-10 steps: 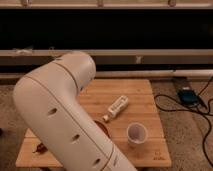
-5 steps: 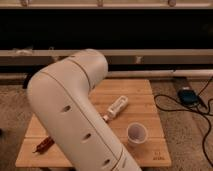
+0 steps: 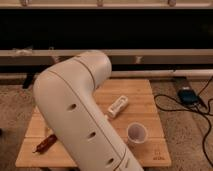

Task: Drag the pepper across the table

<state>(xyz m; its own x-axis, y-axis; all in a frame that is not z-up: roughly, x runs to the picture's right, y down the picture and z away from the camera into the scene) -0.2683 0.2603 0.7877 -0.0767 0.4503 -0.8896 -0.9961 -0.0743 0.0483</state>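
The white robot arm [image 3: 75, 115] looms over the slatted table [image 3: 145, 92], hiding the gripper so its grip cannot be told, while the pepper [image 3: 45, 143] lies near the table's front-left corner, slanting from front-left to back-right.

The pepper [image 3: 45, 143] is dark red, the table [image 3: 144, 95] pale slatted wood, the arm [image 3: 75, 120] and cup [image 3: 136, 134] white.

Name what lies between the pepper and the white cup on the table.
In the camera view, the robot's white arm blocks the stretch between pepper and cup; the pincer is out of sight.
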